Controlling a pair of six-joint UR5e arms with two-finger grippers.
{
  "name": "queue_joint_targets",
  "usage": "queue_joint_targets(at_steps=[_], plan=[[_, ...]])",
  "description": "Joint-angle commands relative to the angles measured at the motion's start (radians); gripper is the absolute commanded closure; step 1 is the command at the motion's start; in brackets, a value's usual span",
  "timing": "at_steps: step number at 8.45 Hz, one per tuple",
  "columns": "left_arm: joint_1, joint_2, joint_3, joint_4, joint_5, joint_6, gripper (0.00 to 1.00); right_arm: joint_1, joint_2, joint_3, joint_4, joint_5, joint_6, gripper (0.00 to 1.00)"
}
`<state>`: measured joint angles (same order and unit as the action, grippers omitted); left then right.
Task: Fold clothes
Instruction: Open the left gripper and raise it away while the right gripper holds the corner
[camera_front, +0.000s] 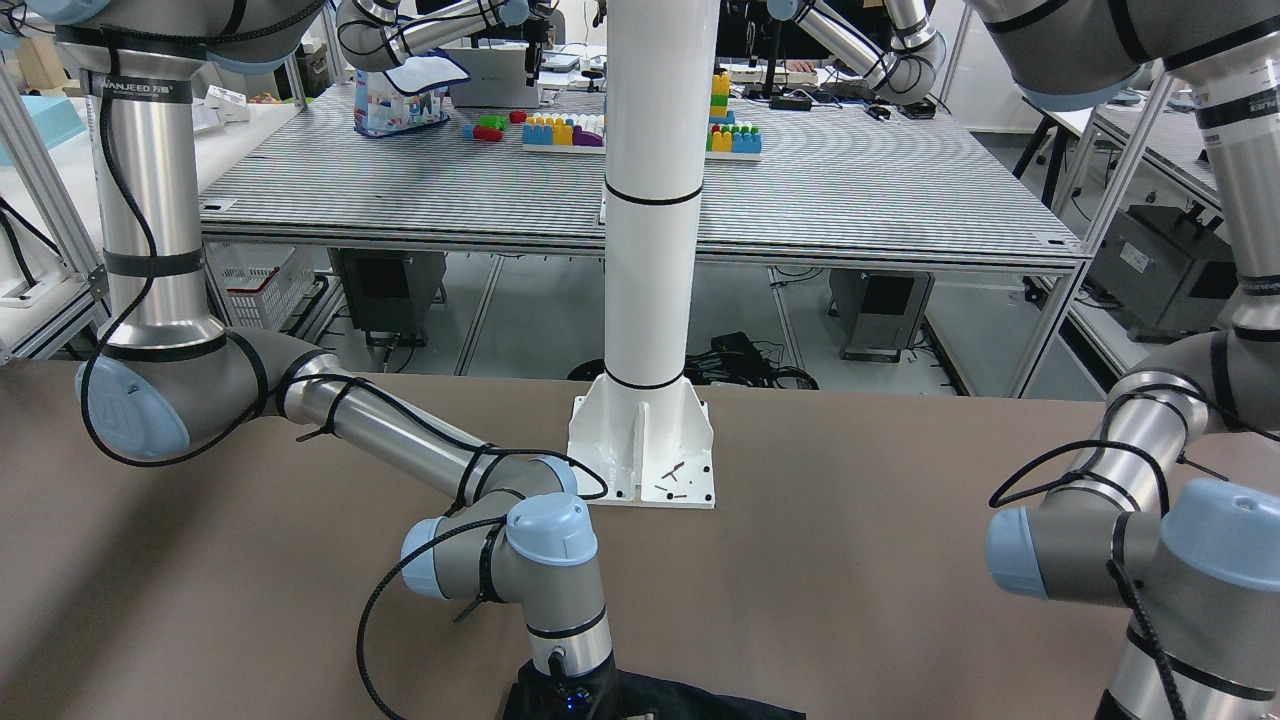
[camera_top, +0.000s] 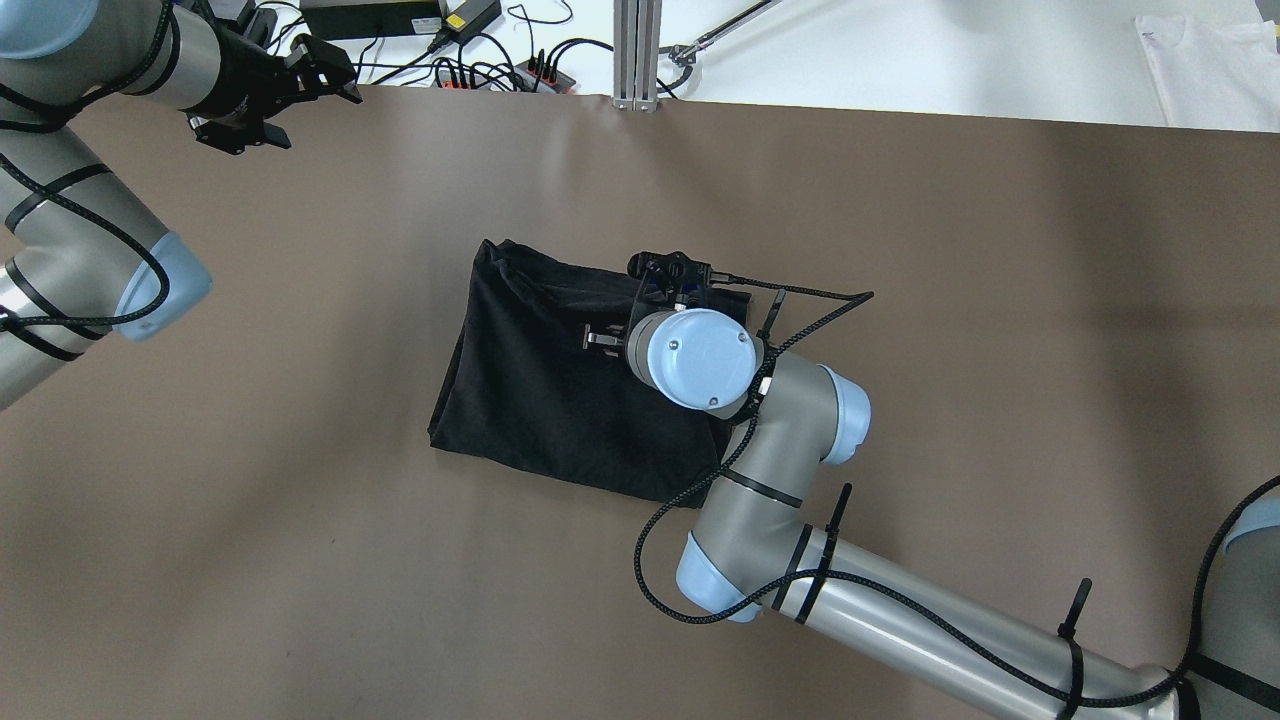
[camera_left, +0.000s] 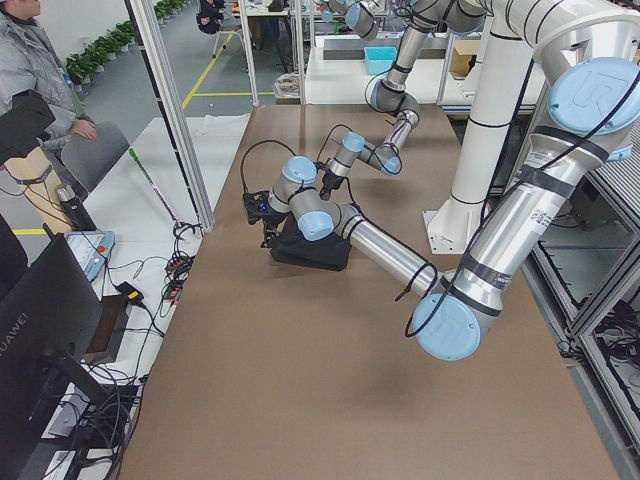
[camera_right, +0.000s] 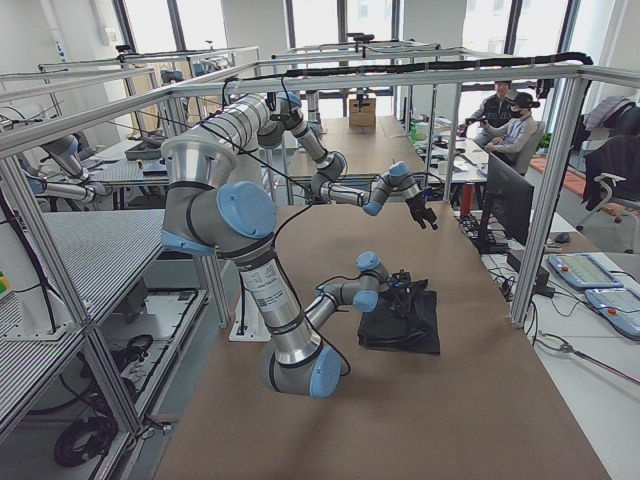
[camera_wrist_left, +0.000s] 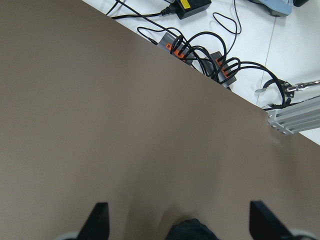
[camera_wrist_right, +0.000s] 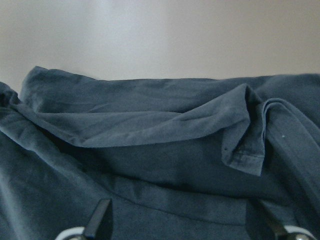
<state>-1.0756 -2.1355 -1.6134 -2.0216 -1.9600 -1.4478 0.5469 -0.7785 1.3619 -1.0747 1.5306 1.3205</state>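
Right gripper: fingers spread wide, nothing pinched between them. It points down at a slant over the clothes, and the dark fabric fills everything under and beside the tips. I can't tell from the wrist view whether the tips touch the cloth. Just ahead of the fingers a layer is folded back on itself, with a hemmed corner curling up ahead of the right-hand finger. Past that fold is the cloth's far edge, then bare table.

From overhead the clothes lie as one roughly rectangular black bundle mid-table. The right wrist sits over its right portion (the wrist cap hides the fingers in that view).

Left gripper: also wide, empty. It hangs over bare table near the far left corner, well apart from the clothes. Only brown surface lies under it. Ahead of it the table edge runs diagonally, with power strips and cables on the white tabletop beyond.
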Motion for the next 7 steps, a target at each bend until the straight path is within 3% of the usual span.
queue_joint_targets(at_steps=[1, 6, 7], plan=[[-0.004, 0.000, 0.003, 0.000, 0.001, 0.001, 0.00, 0.024, 0.030, -0.095, 0.001, 0.006, -0.052, 0.06], [-0.003, -0.009, 0.007, -0.002, 0.006, 0.001, 0.00, 0.210, 0.050, -0.302, 0.030, 0.039, -0.061, 0.07], [-0.004, -0.007, 0.004, -0.003, 0.003, 0.001, 0.00, 0.266, 0.050, -0.307, 0.030, 0.087, -0.102, 0.07]])
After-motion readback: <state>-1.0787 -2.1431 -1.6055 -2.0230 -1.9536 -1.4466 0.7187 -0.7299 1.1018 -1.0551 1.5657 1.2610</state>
